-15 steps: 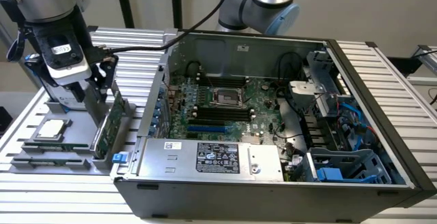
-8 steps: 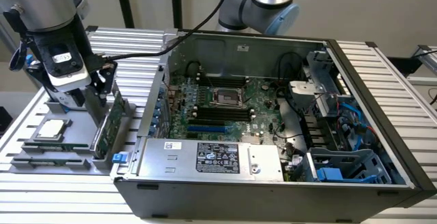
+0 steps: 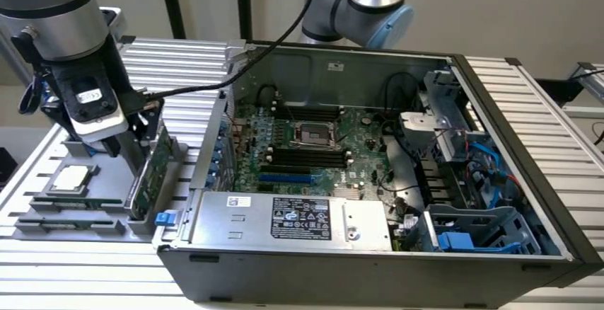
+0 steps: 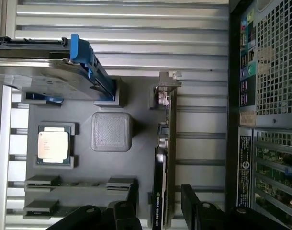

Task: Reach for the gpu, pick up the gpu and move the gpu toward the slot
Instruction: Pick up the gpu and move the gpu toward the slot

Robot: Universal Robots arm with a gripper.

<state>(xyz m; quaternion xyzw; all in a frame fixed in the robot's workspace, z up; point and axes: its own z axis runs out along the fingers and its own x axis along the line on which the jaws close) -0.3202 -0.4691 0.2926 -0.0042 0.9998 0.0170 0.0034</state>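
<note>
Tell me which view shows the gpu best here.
The wrist view: the gpu stands edge-on in its gray holder, most of its length visible, silver bracket at one end, the open gripper straddling it. The exterior view shows part of its green face, the rest hidden behind the gripper.

Bright, even light, soft shadows inside the computer case [image 3: 330, 274], pale glare on the ribbed table [image 4: 136, 38]
</note>
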